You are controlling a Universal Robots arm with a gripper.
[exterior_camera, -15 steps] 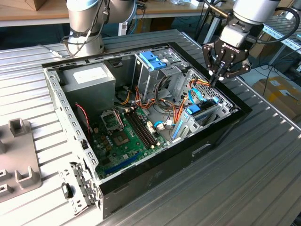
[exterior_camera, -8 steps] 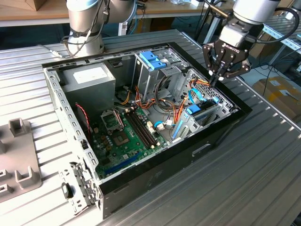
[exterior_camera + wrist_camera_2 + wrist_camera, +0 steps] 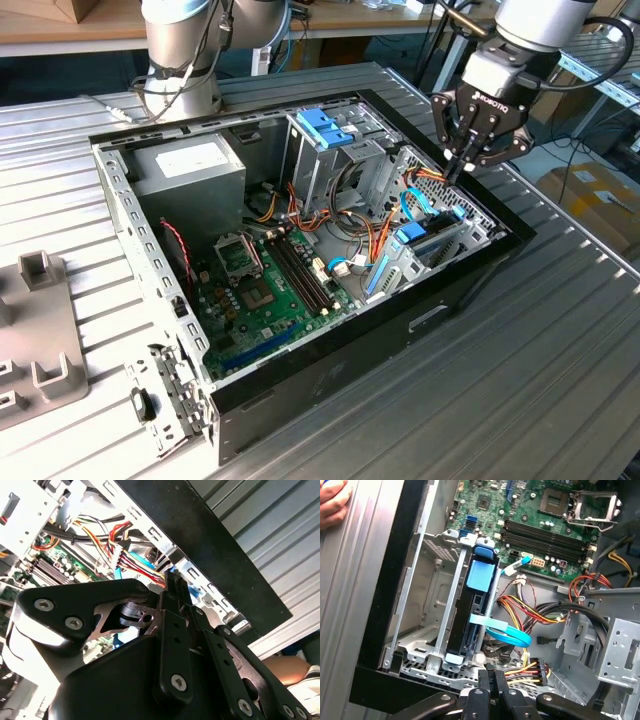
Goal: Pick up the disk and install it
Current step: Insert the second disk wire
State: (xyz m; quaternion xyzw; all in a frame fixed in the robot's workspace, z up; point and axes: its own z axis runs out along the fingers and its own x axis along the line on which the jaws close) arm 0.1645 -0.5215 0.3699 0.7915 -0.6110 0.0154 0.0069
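The disk (image 3: pixel 470 611) stands on edge in the drive bay at the case's front wall, with blue rails along its edges and a light blue flat cable (image 3: pixel 507 632) leaving it. In the exterior view the disk (image 3: pixel 432 240) sits low at the case's right end. My gripper (image 3: pixel 458 170) hangs just above that end of the case, its fingers closed on something thin. In both wrist views the fingertips (image 3: pixel 492 676) (image 3: pixel 173 580) point down over the bundle of coloured power wires beside the bay, apart from the disk.
The open black computer case (image 3: pixel 460 290) lies on a ribbed metal table. Inside are a green motherboard (image 3: pixel 270 280), a grey power-supply box (image 3: pixel 190 165) and a metal cage with a blue latch (image 3: pixel 325 125). A person's hand (image 3: pixel 332 502) rests outside the case wall.
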